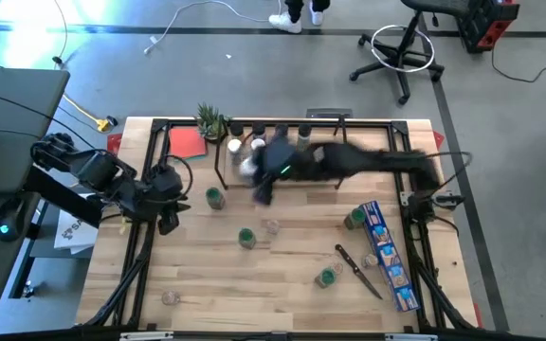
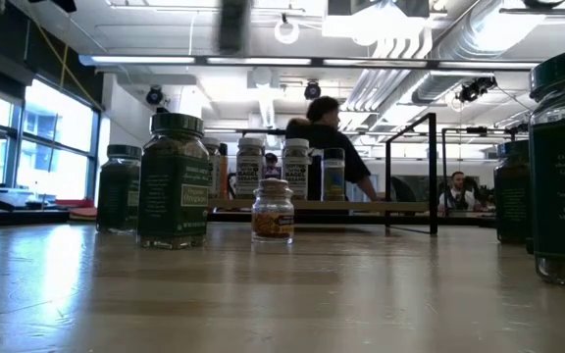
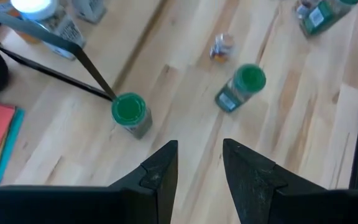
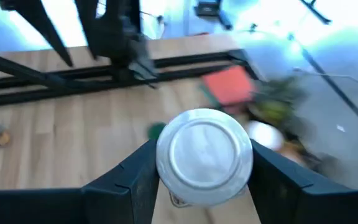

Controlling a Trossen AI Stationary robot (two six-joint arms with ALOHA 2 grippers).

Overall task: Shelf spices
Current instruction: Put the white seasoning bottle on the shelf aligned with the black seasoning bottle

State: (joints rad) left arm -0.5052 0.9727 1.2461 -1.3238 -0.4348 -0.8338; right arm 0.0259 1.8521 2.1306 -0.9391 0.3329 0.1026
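From above, my right arm reaches blurred across the far half of the desk [image 1: 282,284] to the shelf [image 1: 282,142], a low black-rod rack with light boards at the far edge, where several jars already stand in a row. My right pincer [image 1: 254,172] sits at the shelf's left end with a white-capped jar [image 1: 247,168] in it. My left pincer [image 1: 167,214] waits by the desk's left edge. Loose on the desk are green-capped jars [image 1: 246,238], a small clear one near the front left corner, a long blue box [image 1: 388,254] and a black-handled utensil [image 1: 357,269] on the right, a red card [image 1: 187,143] and a small plant [image 1: 212,122] at the far left

At desk height, a tall dark green jar [image 2: 174,180] and a little orange-filled jar [image 2: 273,210] stand before the shelf; a person sits in the room behind

Past my left wrist, my two fingers [image 3: 161,173] stand parted with nothing between them, above bare wood near two green caps [image 3: 130,109]

Past my right wrist, my fingers [image 4: 135,171] are clenched on either side of the white-capped jar, its round lid facing up at me, the black rails along the desk's left side beyond
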